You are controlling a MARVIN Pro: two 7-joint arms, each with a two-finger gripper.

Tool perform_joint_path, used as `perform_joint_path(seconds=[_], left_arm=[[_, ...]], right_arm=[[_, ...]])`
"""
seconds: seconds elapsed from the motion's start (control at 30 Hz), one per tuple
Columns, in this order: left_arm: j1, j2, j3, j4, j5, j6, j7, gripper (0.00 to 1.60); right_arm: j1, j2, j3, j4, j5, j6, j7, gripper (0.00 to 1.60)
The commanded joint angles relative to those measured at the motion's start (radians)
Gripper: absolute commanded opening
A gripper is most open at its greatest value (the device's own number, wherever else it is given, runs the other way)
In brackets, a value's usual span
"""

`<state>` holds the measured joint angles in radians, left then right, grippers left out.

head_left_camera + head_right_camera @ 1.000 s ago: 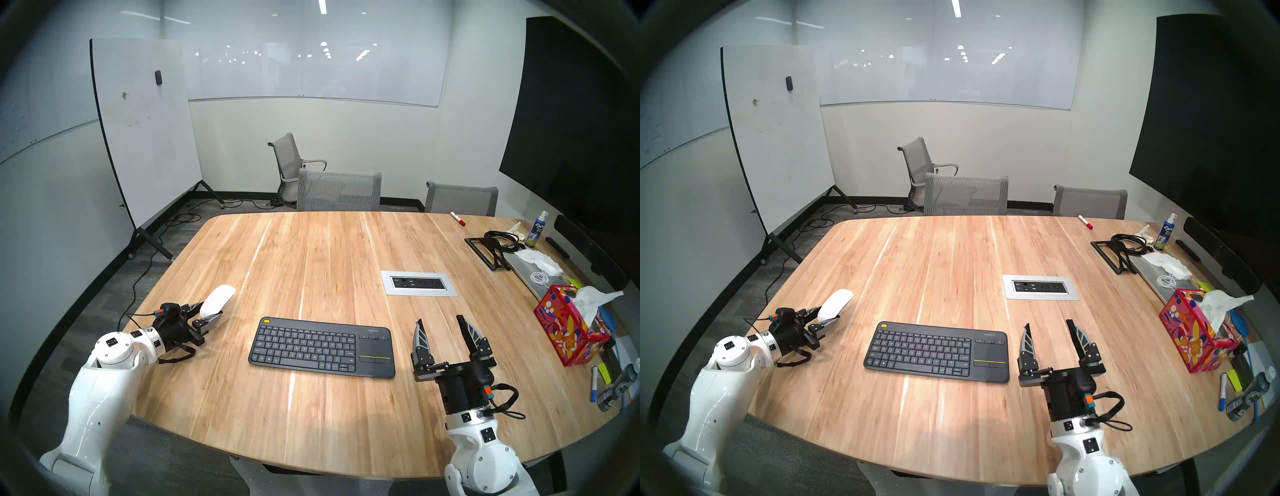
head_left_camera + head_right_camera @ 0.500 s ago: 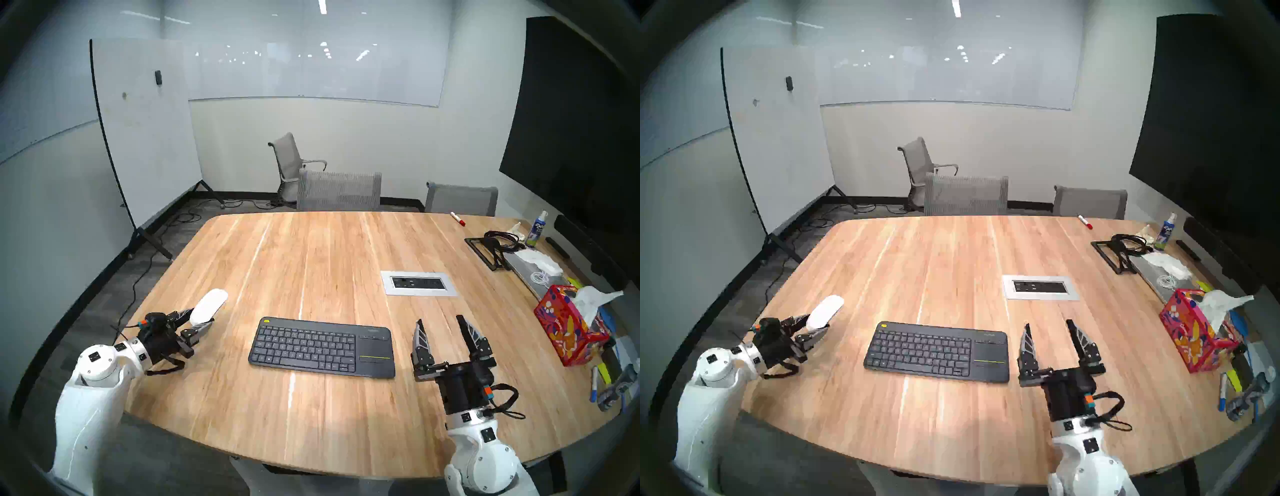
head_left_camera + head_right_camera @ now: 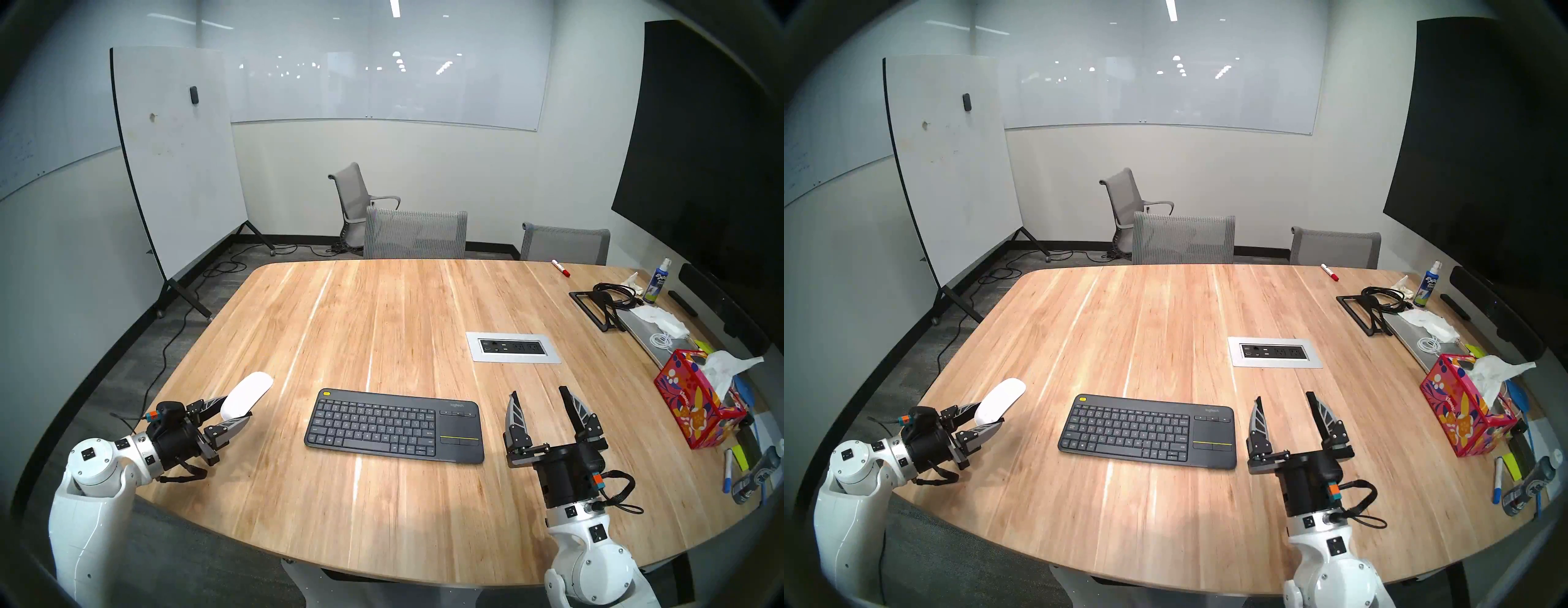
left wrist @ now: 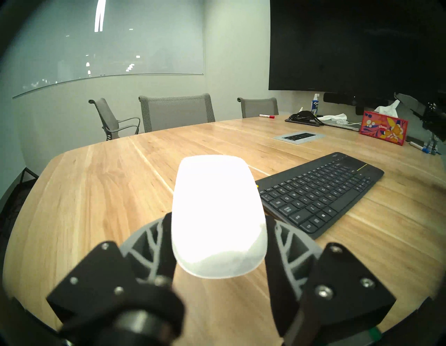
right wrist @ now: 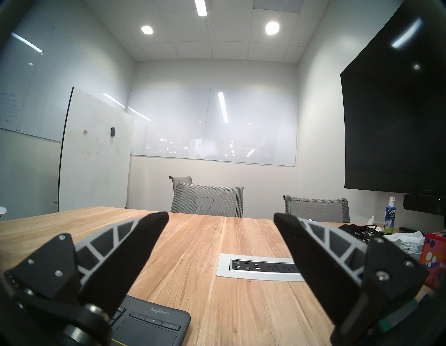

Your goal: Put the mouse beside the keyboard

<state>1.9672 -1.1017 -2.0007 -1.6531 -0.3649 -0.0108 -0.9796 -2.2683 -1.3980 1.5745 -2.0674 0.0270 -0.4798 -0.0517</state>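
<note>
Your left gripper (image 3: pixel 237 414) pinches the glossy, low-domed white mouse (image 3: pixel 247 395) above the wood-grain table (image 3: pixel 382 318), left of the flat dark-grey keyboard (image 3: pixel 394 425); right gripper (image 3: pixel 541 403) gapes empty.

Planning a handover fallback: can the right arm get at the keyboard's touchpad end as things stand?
Probably yes. The right tool is open and empty, hanging just off the touchpad end of the keyboard, with only bare table between them. The mouse is off at the other end.

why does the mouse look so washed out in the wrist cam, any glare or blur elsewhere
Left wrist view: the mouse is overexposed, a white glow with no surface detail; the keyboard stays sharp. Head views: the mouse is evenly lit, all straight edges bowed by fisheye. Right wrist view: ceiling lights glare on the whiteboard.
</note>
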Motion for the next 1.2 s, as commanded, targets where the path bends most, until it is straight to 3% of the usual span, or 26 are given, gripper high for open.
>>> perform_joint_path(seconds=[0.0, 0.43, 0.93, 1.17], left_arm=[[0.092, -0.006, -0.036, -0.078, -0.003, -0.046, -0.044, 0.00], [0.061, 0.021, -0.002, -0.035, 0.003, -0.230, -0.186, 0.00], [-0.030, 0.072, 0.080, -0.004, -0.041, -0.214, -0.311, 0.00], [-0.086, 0.070, 0.132, 0.003, -0.041, -0.206, -0.329, 0.00]], right_arm=[[0.001, 0.000, -0.002, -0.018, -0.001, -0.002, 0.001, 1.60], [0.001, 0.000, -0.002, -0.018, -0.001, -0.002, 0.002, 1.60], [0.001, 0.000, -0.002, -0.018, -0.001, -0.002, 0.002, 1.60], [0.001, 0.000, -0.002, -0.018, -0.001, -0.002, 0.002, 1.60]])
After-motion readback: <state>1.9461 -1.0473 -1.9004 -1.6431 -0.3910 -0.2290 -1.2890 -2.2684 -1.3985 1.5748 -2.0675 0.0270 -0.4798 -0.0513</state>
